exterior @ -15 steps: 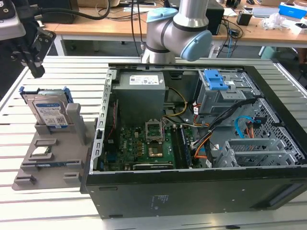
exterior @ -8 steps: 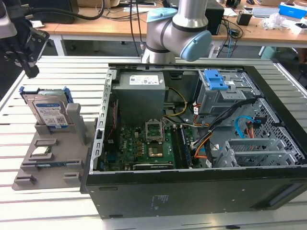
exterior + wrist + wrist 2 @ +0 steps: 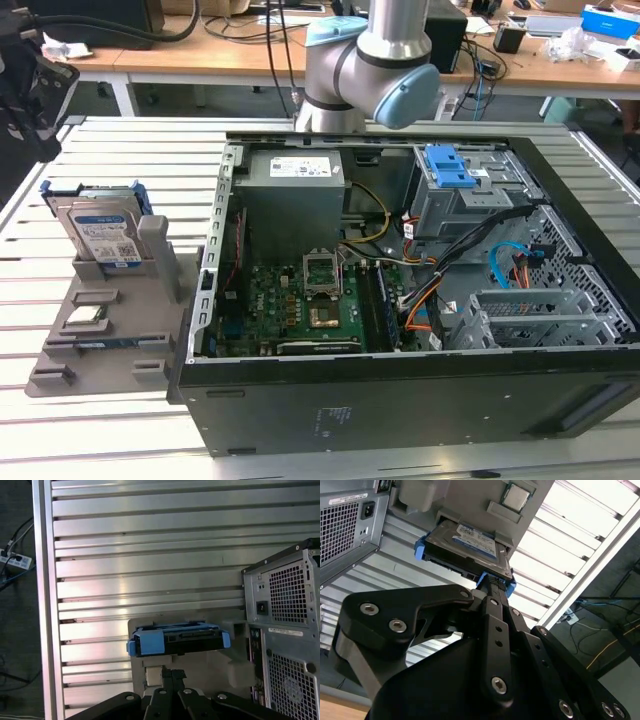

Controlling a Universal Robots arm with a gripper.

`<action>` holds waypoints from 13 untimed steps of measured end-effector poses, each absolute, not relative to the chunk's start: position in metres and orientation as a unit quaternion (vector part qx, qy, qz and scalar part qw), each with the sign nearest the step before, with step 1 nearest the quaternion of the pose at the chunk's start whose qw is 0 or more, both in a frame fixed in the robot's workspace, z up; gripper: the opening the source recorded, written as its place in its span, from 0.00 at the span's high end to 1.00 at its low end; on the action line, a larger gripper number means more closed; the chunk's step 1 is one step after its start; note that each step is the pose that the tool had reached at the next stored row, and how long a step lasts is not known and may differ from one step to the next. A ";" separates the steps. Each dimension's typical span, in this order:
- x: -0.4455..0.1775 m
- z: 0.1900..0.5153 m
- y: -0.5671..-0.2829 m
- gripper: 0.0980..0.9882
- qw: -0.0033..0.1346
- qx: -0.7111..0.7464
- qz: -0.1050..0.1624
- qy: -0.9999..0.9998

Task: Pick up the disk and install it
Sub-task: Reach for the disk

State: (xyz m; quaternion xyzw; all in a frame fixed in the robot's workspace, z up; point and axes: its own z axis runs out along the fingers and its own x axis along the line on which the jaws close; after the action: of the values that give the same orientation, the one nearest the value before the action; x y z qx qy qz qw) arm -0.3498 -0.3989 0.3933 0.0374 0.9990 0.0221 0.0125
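The disk [image 3: 100,228] is a silver-grey drive with a white-and-blue label and a blue bracket. It stands upright in a grey holder [image 3: 115,345] at the exterior view's left, beside the open computer case [image 3: 400,410]. Both wrist views look down on the disk [image 3: 465,542] [image 3: 180,640] past my black gripper [image 3: 492,582] [image 3: 166,672]. The fingers are drawn together with nothing between them. In the exterior view a dark shape that seems to be the gripper [image 3: 35,100] hangs above the disk, clear of it.
A small square processor chip [image 3: 85,318] [image 3: 516,496] lies on the same holder. Inside the case sit a grey cage with a blue latch [image 3: 450,170], a motherboard and cables. The case's back panel [image 3: 285,610] stands close to the holder. The table is slatted metal.
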 end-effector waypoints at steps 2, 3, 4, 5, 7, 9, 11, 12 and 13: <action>-0.353 0.393 -0.399 0.99 0.012 0.037 0.022 0.999; -0.355 0.393 -0.399 0.99 0.012 0.037 0.022 0.999; -0.356 0.393 -0.399 0.99 0.012 0.037 0.022 0.999; -0.358 0.393 -0.399 0.99 0.012 0.037 0.022 0.999; -0.361 0.393 -0.399 0.99 0.012 0.037 0.022 0.999; -0.366 0.393 -0.399 0.99 0.012 0.037 0.022 0.999; -0.370 0.393 -0.399 0.99 0.012 0.037 0.022 0.999; -0.372 0.393 -0.399 0.99 0.012 0.037 0.022 0.999; -0.373 0.393 -0.399 0.99 0.012 0.037 0.022 0.999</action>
State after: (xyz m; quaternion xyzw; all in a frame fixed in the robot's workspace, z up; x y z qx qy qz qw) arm -0.3732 -0.3989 0.3933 0.0374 0.9990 0.0221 0.0125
